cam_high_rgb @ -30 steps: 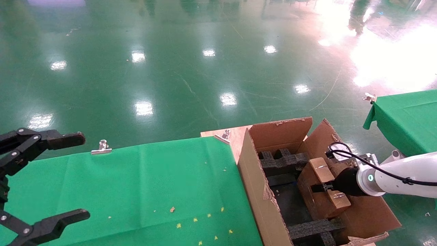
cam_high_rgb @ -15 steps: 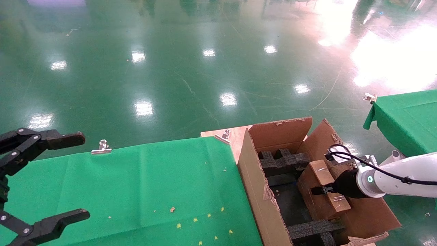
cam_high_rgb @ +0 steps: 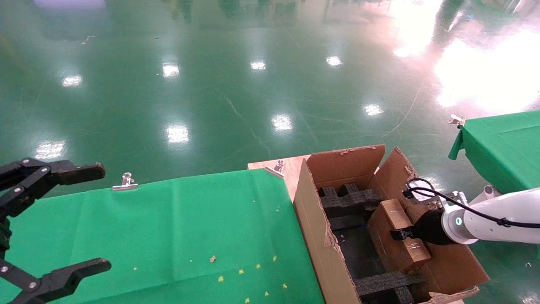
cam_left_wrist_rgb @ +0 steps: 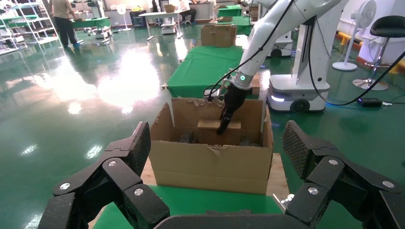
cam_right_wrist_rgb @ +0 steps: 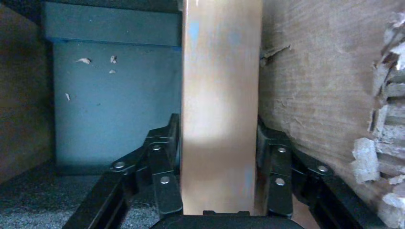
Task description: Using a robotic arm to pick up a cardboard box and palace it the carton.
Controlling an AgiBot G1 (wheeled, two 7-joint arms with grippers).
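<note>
Inside the carton (cam_high_rgb: pixel 314 219), against its right wall, the right gripper (cam_high_rgb: pixel 400 233) on the robotic arm (cam_high_rgb: pixel 493 221) opens to release the cardboard box (cam_high_rgb: pixel 396 236), already set down, next withdraw; left gripper (cam_high_rgb: pixel 50 219) parked, spread wide over table's left edge.

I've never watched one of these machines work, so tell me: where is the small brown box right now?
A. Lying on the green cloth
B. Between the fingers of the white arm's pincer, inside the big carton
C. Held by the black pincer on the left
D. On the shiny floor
B: the right pincer is opening to release the cardboard box inside the carton, its fingers flanking the box, while the left pincer hangs open over the green cloth.
</note>
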